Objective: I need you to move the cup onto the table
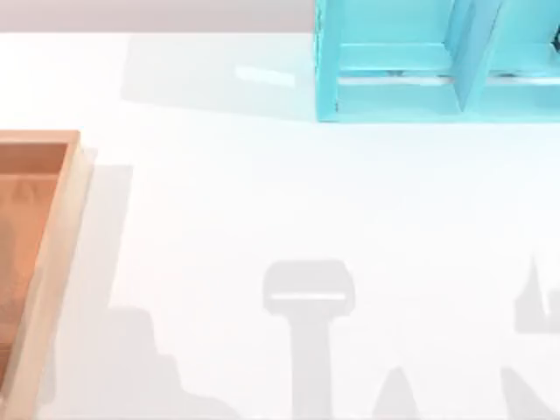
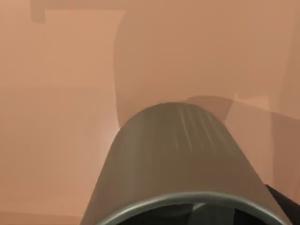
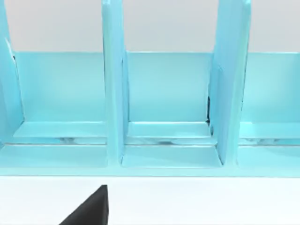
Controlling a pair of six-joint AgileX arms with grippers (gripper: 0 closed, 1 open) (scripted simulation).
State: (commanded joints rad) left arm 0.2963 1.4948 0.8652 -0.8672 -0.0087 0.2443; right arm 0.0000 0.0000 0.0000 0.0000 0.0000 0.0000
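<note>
Top view: white table (image 1: 262, 201); wooden tray (image 1: 66, 227) at the left edge, turquoise shelf unit (image 1: 420, 61) at far right; arm shadows along the near edge. Left wrist view: the cup (image 2: 178, 154) close up, grey-olive, over the tray's orange-brown floor (image 2: 56, 93); whether the left gripper grips it, cannot tell. Right wrist view: shelf compartments (image 3: 164, 93) ahead; a black bit of the right gripper (image 3: 91, 208); opening, cannot tell.
</note>
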